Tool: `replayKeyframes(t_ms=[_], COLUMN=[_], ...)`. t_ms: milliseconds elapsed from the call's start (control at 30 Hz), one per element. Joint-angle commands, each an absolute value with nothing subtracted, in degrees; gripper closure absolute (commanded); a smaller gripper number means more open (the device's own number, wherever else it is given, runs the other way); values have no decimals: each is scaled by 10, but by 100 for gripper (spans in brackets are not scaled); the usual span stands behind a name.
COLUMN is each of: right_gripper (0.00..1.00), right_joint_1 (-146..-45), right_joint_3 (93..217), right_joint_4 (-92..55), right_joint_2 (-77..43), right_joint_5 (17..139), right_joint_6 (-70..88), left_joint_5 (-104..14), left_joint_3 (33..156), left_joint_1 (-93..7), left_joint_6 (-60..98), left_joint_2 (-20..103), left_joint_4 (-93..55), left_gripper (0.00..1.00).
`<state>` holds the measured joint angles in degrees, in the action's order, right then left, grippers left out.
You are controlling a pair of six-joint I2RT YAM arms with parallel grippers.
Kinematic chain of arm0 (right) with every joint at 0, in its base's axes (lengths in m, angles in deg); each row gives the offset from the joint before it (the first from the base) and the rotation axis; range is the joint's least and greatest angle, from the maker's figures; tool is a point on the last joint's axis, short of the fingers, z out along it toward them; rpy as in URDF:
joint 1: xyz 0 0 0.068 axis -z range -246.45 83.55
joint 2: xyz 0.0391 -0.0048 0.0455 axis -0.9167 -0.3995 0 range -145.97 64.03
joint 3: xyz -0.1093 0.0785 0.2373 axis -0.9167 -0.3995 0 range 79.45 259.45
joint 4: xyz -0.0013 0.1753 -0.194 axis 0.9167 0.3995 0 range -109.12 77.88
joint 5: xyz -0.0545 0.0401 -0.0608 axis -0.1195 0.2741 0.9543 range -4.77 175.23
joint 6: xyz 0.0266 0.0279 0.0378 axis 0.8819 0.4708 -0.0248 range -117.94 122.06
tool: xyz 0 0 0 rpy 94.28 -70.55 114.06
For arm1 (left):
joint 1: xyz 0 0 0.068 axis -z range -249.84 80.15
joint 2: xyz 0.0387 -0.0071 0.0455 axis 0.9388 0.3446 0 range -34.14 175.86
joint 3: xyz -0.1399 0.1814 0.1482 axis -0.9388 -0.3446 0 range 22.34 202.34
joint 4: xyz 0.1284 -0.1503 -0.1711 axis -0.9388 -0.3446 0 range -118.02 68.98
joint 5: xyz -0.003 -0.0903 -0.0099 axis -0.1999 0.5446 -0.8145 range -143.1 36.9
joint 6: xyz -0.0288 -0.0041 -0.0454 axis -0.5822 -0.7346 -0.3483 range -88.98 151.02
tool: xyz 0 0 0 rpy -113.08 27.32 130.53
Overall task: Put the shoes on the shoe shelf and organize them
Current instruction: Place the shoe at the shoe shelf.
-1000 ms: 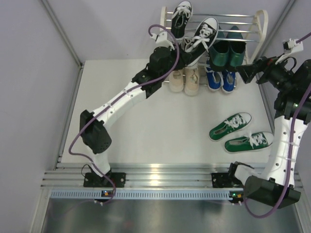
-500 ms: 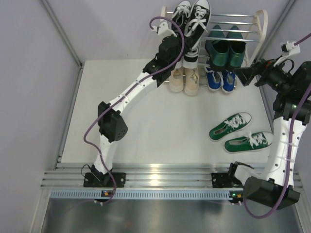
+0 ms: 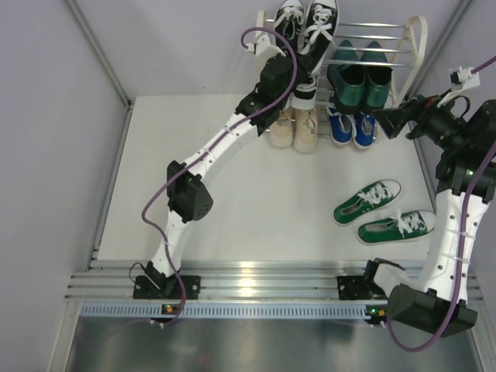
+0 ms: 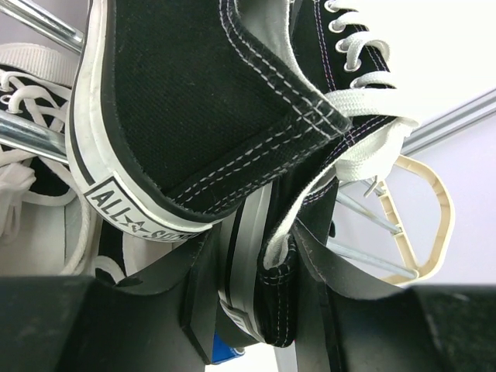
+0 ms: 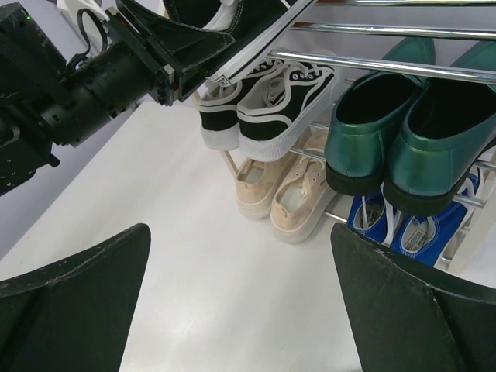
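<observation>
My left gripper (image 3: 302, 77) is shut on the heel of a black-and-white sneaker (image 3: 319, 27). The sneaker lies toe-away over the top bars of the shoe shelf (image 3: 387, 35), beside its mate (image 3: 288, 17). In the left wrist view the fingers (image 4: 155, 310) pinch the heel wall of that sneaker (image 4: 209, 101). My right gripper (image 3: 390, 120) hangs open and empty at the shelf's right end. Its view shows a second black-and-white pair (image 5: 271, 101), green dress shoes (image 5: 395, 132), beige lace-ups (image 5: 283, 190) and blue sneakers (image 5: 403, 225) on the tiers.
A pair of green sneakers (image 3: 384, 211) lies on the white table (image 3: 232, 209) at the right, in front of the right arm. Grey walls close in the table on the left, right and behind the shelf.
The left arm stretched farther back and swung the held sneaker from a slant to straight over the top tier beside its mate. The right arm stayed put.
</observation>
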<state>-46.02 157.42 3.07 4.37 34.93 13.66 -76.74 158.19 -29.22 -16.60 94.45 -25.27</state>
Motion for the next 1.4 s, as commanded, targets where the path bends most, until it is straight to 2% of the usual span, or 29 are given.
replayKeyframes(t_ms=[0, 233, 367, 500, 567, 700, 733, 833, 867, 1067, 1167, 1200, 1367], right_gripper=[1, 1, 1, 1, 1, 0, 1, 1, 1, 0, 1, 1, 1], right_joint_1=[-455, -456, -455, -455, -456, -456, -455, -456, -456, -455, -455, -456, -456], right_joint_3=[1572, 1570, 1569, 1563, 1562, 1560, 1560, 1558, 1557, 1551, 1552, 1556, 1564], right_joint_4=[26, 21, 22, 18, 19, 27, 28, 32, 33, 37, 49, 55, 87], right_joint_2=[58, 58, 58, 58, 58, 56, 56, 57, 58, 60, 60, 59, 55], right_joint_5=[341, 339, 339, 335, 334, 334, 333, 333, 333, 336, 304, 290, 239], right_joint_6=[139, 147, 147, 152, 151, 144, 144, 140, 139, 136, 99, 62, -13], left_joint_5=[-781, -781, -770, -789, -797, -810, -811, -809, -807, -802, -783, -779, -749], left_joint_3=[1627, 1660, 1660, 1660, 1660, 1660, 1660, 1659, 1659, 1650, 1623, 1611, 1552], left_joint_1=[-299, -299, -298, -299, -299, -299, -299, -299, -298, -298, -298, -298, -298], left_joint_6=[-186, -190, -190, -190, -190, -201, -203, -213, -214, -216, -217, -216, -208], left_joint_2=[937, 963, 965, 968, 969, 972, 973, 970, 969, 956, 930, 923, 874], left_joint_4=[-160, -152, -159, -162, -159, -157, -157, -164, -164, -166, -161, -161, -163], left_gripper=[100, 99, 95, 84, 82, 67, 57, 45, 37, 27, 18, 13, 7])
